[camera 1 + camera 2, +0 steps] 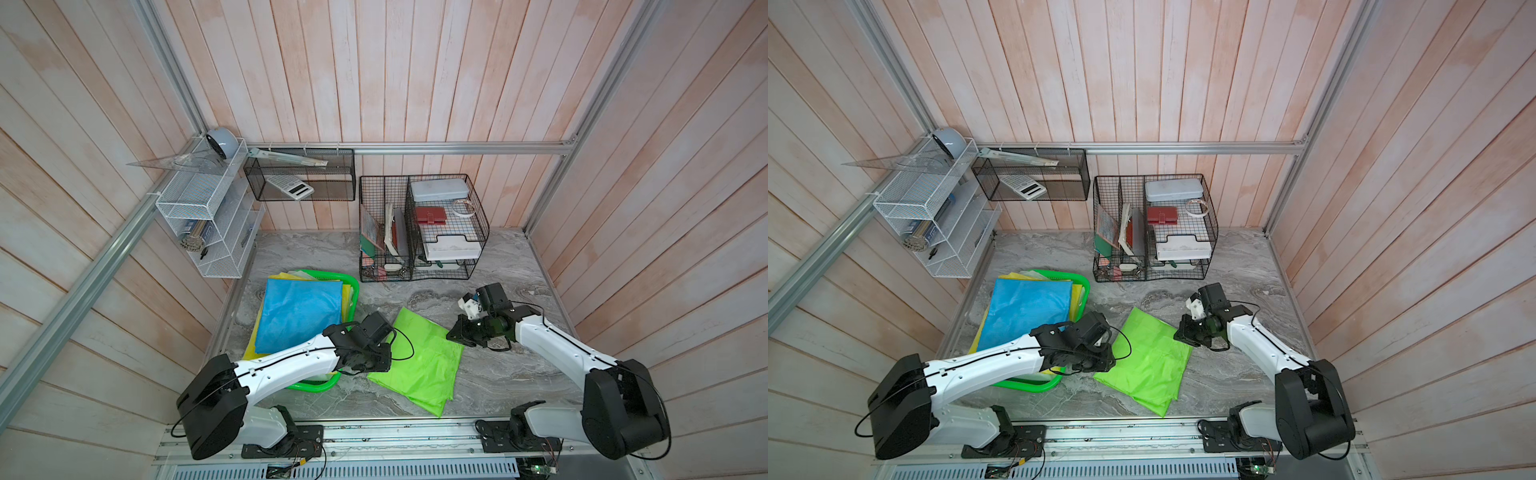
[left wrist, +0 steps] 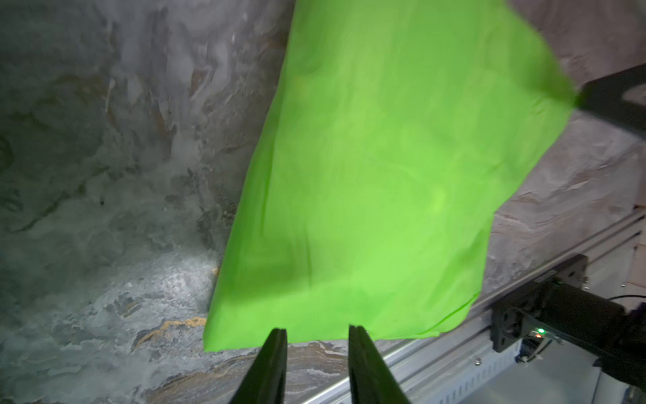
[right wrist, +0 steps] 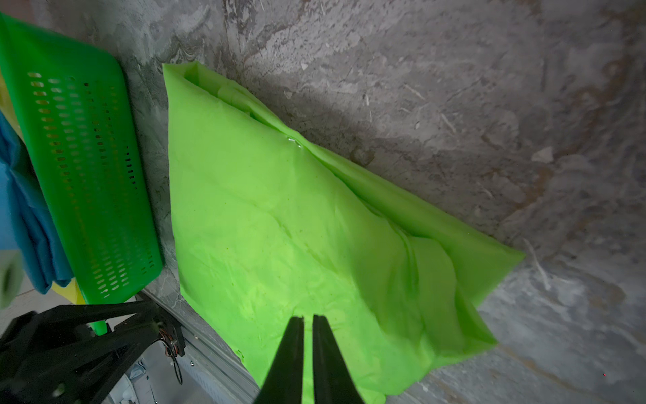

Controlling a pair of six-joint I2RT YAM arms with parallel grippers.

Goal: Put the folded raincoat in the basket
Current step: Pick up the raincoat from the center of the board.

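Note:
The folded raincoat is lime green and lies on the marble table between both arms. The basket is bright green and perforated; it stands left of the raincoat. My left gripper sits at the raincoat's left edge, its jaws apart, bare table showing between them. My right gripper is nearly shut above the raincoat's right corner, not holding it.
A blue folded sheet over yellow ones fills the basket. A black wire rack of books and trays stands at the back. A white mesh shelf and a black wall rack hang at the left.

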